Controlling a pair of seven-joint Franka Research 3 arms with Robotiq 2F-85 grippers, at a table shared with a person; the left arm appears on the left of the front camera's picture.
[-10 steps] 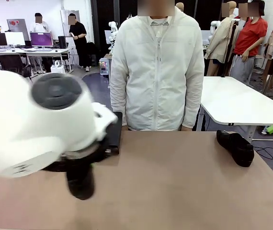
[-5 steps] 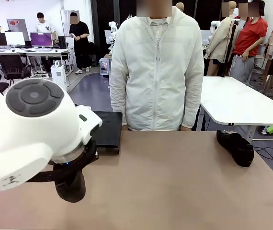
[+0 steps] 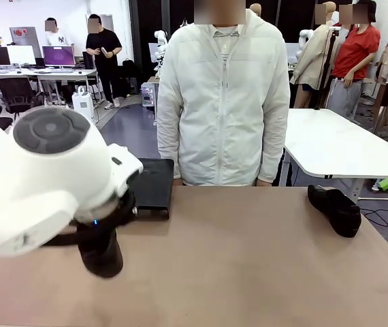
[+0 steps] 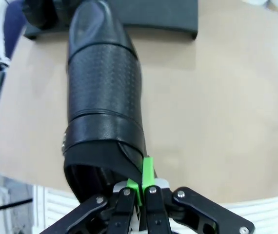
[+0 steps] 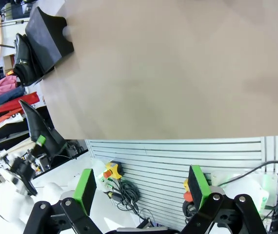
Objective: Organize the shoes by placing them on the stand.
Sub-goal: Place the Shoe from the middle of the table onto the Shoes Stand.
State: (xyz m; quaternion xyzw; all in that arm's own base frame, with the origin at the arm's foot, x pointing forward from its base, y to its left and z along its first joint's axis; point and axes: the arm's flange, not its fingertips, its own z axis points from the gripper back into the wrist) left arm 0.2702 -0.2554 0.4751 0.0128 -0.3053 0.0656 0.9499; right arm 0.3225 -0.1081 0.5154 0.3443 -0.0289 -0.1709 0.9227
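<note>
Standing here watching: the left gripper (image 4: 141, 183) is pinching one black shoe (image 3: 101, 253) by the rim at its heel, the green pads squeezed tight together on that thin leather edge. The shoe is hanging under the big white wrist over the left part of the tan table (image 3: 248, 259), toe pointing toward the stand (image 3: 154, 184). It's sitting short of the stand, not on it, and from here I can't tell whether the sole is touching the tabletop or hovering just above it.

The stand itself is lying flat at the far left edge of the table, to the left of the person in the white jacket (image 3: 222, 102), who's just standing there at the far side. In the right wrist view there looks to be another shoe (image 5: 24, 61) sitting at one end of the stand, though it's small and dark, so I'm not fully sure how it's resting.

A third shoe (image 3: 335, 210) is lying by itself on the far right side of the table, well apart from the stand and from both arms.

The right gripper (image 5: 141, 190) is hanging off past the table's edge, over a white slatted panel (image 5: 178, 161) with cables, jaws spread wide and gripping nothing.
</note>
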